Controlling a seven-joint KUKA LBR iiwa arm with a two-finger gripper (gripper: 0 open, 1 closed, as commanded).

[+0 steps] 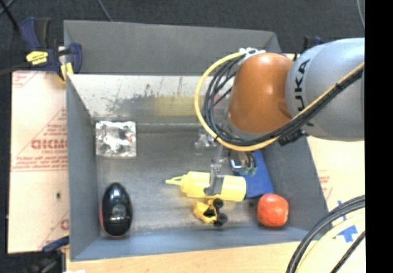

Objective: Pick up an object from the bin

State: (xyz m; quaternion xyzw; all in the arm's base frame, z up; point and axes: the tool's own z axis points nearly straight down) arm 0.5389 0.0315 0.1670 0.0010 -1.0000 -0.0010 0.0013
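**A:** Start at the gripper (215,181). It sits low in the bin (153,164), its metal tip crossing the middle of a yellow bottle (233,188) that lies on its side. Spread or pinched? I cannot tell; the orange wrist cover (261,97) and the cables hide the top of it.

**B:** So the bottle is right underneath, not off to one side?

**A:** Right underneath, by my reading. Its long axis runs crossways, with the nozzle pointing away from the arm and the thick end towards it. The tip meets the body partway along, on the thick half.

**B:** That's the relation that counts. A grip across the narrow width should hold; a grip along the length would find nothing to close on.

**A:** Agreed, and there is one arm here, so no choice of reach. Working outward, a small yellow-and-black toy (209,211) lies just on the near side of the bottle, touching it or close to it.

**B:** Could it get caught up?

**A:** Possibly, if the tip goes down wide. A blue flat thing (261,170) lies towards the arm, partly under it, and a red ball (272,210) is beside the bottle's thick end.

**B:** Further out?

**A:** Well off beyond the nozzle are a black oval thing (116,209) and a clear shiny packet (115,138).
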